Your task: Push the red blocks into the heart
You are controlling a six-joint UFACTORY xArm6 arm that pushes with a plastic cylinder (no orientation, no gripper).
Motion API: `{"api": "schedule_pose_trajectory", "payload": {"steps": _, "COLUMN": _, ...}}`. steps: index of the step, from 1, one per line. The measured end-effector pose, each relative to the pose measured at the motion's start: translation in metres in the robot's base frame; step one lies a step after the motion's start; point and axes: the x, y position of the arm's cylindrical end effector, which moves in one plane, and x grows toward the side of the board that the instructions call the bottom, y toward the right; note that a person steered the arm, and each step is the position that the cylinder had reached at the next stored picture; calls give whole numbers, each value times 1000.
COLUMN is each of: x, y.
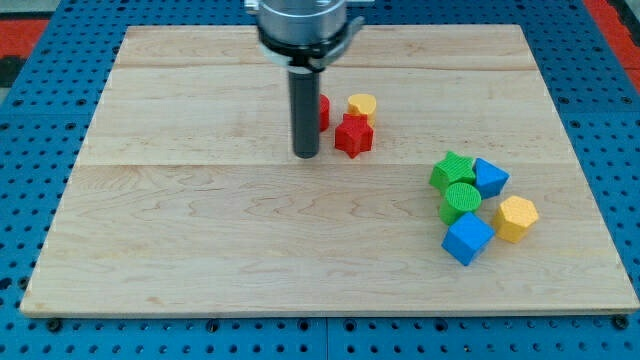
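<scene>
My tip point(306, 156) rests on the wooden board point(200, 240) left of the middle. A red star-shaped block point(353, 136) lies just to the tip's right, a small gap apart. A second red block point(323, 112) sits behind the rod, mostly hidden by it; its shape cannot be made out. A yellow block point(362, 105), which looks heart-shaped, lies just above the red star and right of the hidden red block, close to both.
At the view's right lies a cluster: a green star-shaped block point(452, 169), a green cylinder point(461, 200), a blue block point(490, 177), a yellow hexagonal block point(516, 218) and a blue cube point(467, 238). A blue pegboard surrounds the board.
</scene>
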Motion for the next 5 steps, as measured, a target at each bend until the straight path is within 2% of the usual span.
{"api": "schedule_pose_trajectory", "payload": {"steps": 2, "x": -14, "y": -38}}
{"api": "schedule_pose_trajectory", "payload": {"steps": 3, "x": -48, "y": -34}}
{"api": "schedule_pose_trajectory", "payload": {"steps": 4, "x": -62, "y": -32}}
{"api": "schedule_pose_trajectory", "payload": {"steps": 5, "x": -60, "y": 10}}
